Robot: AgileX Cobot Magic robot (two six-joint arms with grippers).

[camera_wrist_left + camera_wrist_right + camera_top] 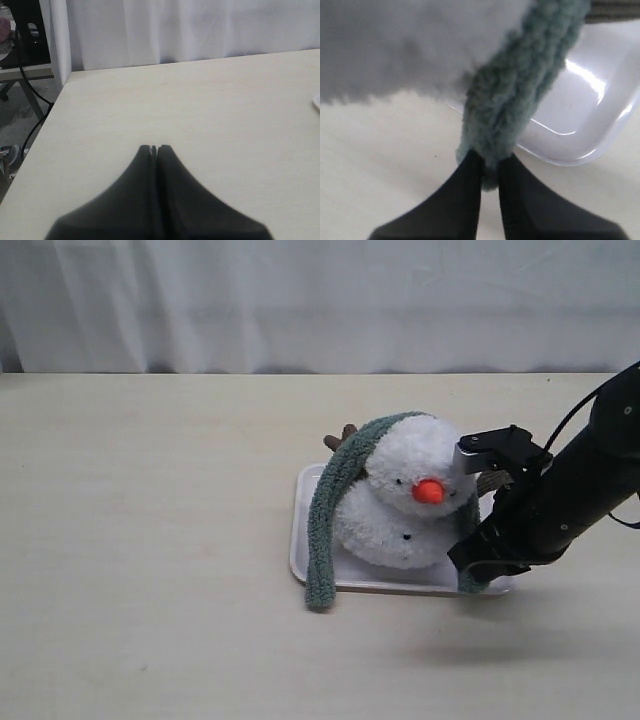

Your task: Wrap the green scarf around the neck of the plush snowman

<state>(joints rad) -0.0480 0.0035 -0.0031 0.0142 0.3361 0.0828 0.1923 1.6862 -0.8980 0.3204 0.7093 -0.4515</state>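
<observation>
By the tray (303, 530), right tool (491, 161) pinches the tail of the green scarf (520, 100), jaws barely parted; left tool (154, 149) shut, empty.

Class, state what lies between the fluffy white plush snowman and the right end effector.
One end of the fuzzy dull-green fleece scarf, its tip pinched in the right end effector; the right wrist view shows it.
</observation>
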